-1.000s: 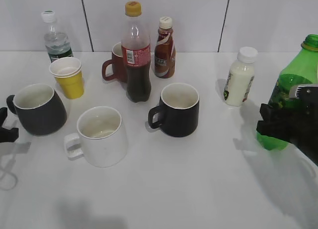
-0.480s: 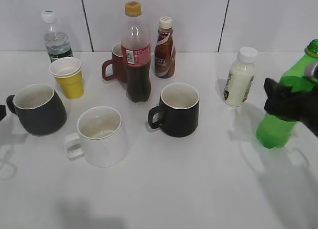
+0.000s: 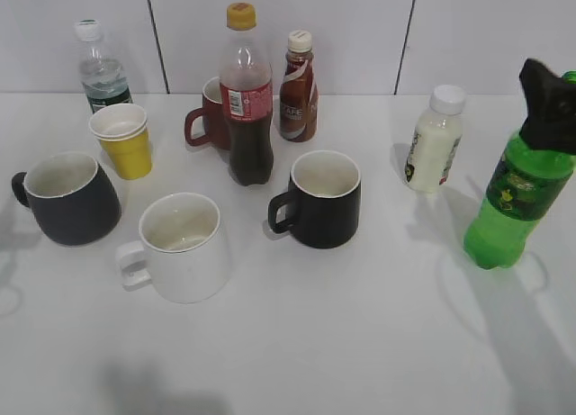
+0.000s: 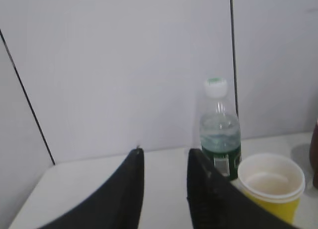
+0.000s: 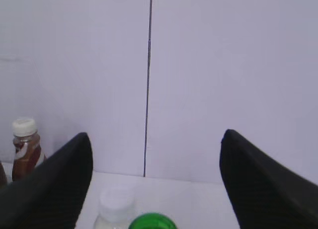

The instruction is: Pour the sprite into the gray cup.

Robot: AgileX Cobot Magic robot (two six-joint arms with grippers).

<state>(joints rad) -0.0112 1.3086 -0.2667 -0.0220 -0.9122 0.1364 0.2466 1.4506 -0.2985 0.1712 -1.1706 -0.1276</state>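
White table point(image 3: 342, 343): crowded with mugs and bottles
Sprite point(image 3: 515, 199): upright at far right – neck below the fingers
Right gripper point(image 5: 154, 189): spread wide, gripping nothing
Gray cup point(image 3: 67, 199): far left, standing
Left gripper point(image 4: 164, 164): fingers slightly apart, empty

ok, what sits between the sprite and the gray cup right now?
Exterior view: between the sprite and the gray cup sit the small white bottle, the black mug and the white mug, with more bottles and cups behind.

Right gripper point(image 3: 546, 104) above sprite point(image 3: 516, 197)
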